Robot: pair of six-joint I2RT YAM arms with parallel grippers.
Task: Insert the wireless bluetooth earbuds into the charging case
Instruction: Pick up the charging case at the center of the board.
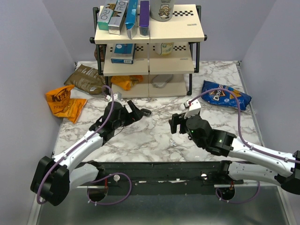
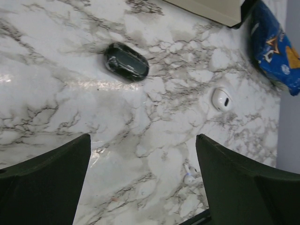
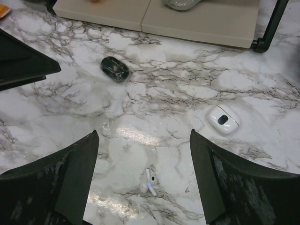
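The charging case point(image 1: 146, 112) is a small white one lying shut on the marble, near my right gripper. In the left wrist view the charging case point(image 2: 126, 62) lies ahead and to the right of my left gripper point(image 2: 143, 137), whose jaws stand wide apart over bare marble. The right wrist view has the charging case point(image 3: 115, 69) ahead on the right, and my right gripper point(image 3: 144, 132) is open with nothing held. The wireless bluetooth earbuds show on the marble in the right wrist view.
A white case point(image 3: 223, 120) point(image 2: 221, 99) and a pair of white stemmed buds point(image 3: 150, 183) point(image 2: 189, 173) lie on the marble near my right gripper. A shelf rack point(image 1: 150, 42) stands at the back, with snack bags at the left point(image 1: 63, 102) and right point(image 1: 225, 96).
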